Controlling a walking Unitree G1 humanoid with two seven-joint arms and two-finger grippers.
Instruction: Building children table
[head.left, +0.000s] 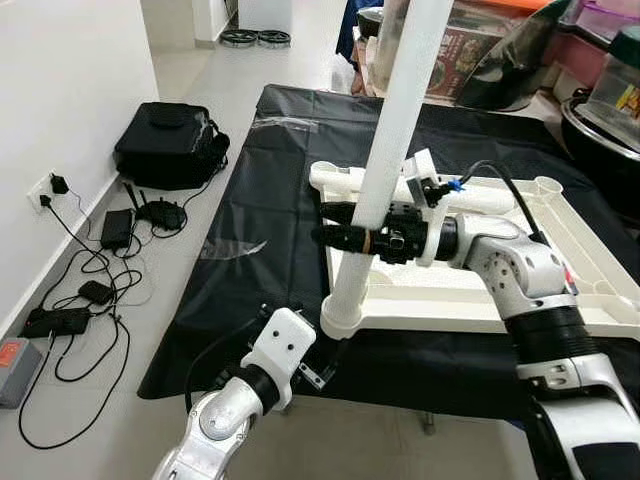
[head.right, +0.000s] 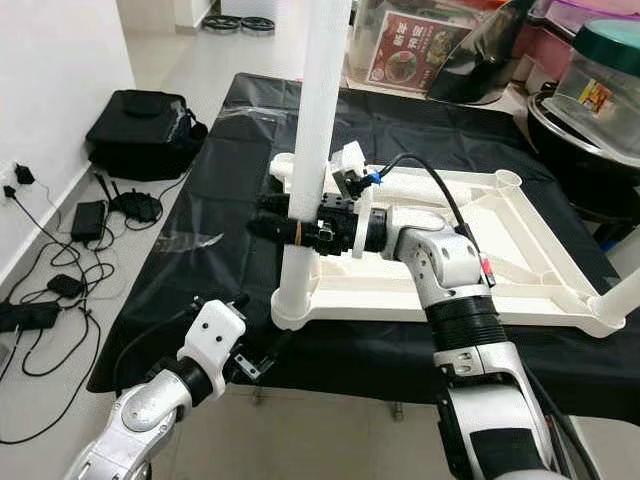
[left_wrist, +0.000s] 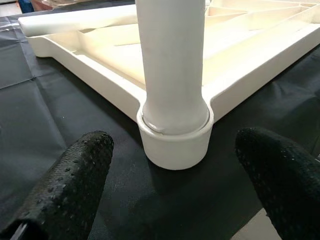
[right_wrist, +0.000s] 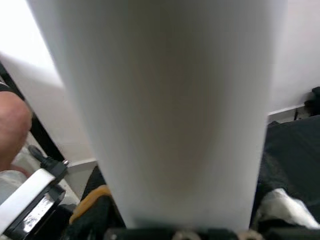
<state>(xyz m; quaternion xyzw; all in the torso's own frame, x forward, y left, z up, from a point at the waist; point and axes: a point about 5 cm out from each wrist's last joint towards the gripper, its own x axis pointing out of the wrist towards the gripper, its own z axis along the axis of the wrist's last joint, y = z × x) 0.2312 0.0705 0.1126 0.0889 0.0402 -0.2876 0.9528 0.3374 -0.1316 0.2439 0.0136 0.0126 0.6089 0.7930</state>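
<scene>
A white plastic table top (head.left: 450, 310) lies upside down on a black cloth (head.left: 270, 230). One white tubular leg (head.left: 395, 110) stands upright in the near left corner socket (head.left: 342, 318). My right gripper (head.left: 335, 224) is shut around this leg about halfway up; the leg's white surface (right_wrist: 165, 110) sits close in the right wrist view. My left gripper (head.left: 325, 365) hangs low just in front of the socket (left_wrist: 175, 145), open, with one black finger (left_wrist: 70, 185) on each side and apart from it. A second leg (head.left: 345, 178) lies along the far left rim.
A black bag (head.left: 170, 143) sits on the floor by the wall at left, with cables and power adapters (head.left: 90, 290) nearby. Pots and plastic containers (head.left: 610, 110) crowd the back right. An open corner socket (head.left: 548, 186) stands at the far right of the table top.
</scene>
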